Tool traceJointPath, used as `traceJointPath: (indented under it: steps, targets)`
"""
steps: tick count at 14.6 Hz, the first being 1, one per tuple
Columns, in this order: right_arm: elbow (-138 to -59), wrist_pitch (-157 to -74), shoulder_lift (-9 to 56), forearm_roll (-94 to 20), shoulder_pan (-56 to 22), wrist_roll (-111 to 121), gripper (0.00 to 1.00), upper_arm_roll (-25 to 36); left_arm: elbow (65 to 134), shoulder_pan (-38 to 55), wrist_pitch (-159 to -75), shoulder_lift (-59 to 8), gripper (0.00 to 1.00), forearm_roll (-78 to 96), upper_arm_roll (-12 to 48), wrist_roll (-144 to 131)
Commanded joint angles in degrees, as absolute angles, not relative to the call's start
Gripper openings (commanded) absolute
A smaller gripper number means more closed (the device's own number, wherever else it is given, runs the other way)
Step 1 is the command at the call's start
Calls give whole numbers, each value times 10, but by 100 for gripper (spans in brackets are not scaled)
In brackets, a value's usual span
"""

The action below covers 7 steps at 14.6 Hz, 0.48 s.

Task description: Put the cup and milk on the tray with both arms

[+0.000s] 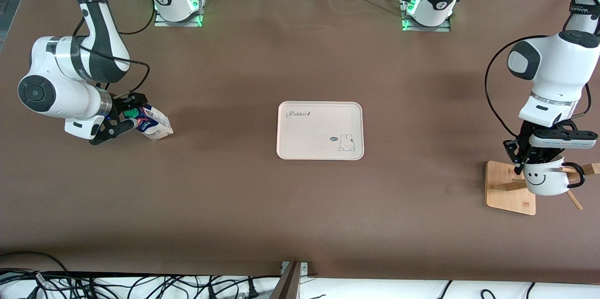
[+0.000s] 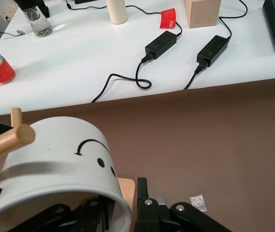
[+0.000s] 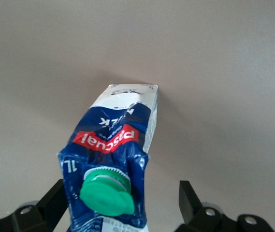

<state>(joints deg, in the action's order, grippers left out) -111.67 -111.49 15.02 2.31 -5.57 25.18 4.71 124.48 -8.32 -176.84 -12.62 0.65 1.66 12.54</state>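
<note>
So there's one cup (image 1: pixel 544 181), white with a smiley face, hanging on the pegs of one wooden rack (image 1: pixel 510 187) at the left arm's end of the surface (image 1: pixel 234 205). The left gripper (image 1: pixel 539 157) is right down at its rim, and from the wrist view one finger sits inside the mouth and another outside, so the fingers look narrowed onto the wall, though I can't tell if they're actually pinching it. One milk (image 1: pixel 153 123) carton stands tilted on the surface at the right arm's end, green cap toward the right gripper (image 1: pixel 123 119), whose fingers (image 3: pixel 188 198) are spread wide on either side of the carton top, not touching it. One tray (image 1: pixel 320 130) sits in the middle, well apart from both, nothing on it.
</note>
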Motion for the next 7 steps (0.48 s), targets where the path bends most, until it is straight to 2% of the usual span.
traceJointPath:
  steps: [1,7]
  targets:
    - [-1137,-1130,134,29,-54,265,100,50,1237,-84,-1770,-132,34,-4,18,133]
    - [-1125,-1136,142,19,-55,253,100,47,1237,-85,-1771,-132,13,-4,18,136]
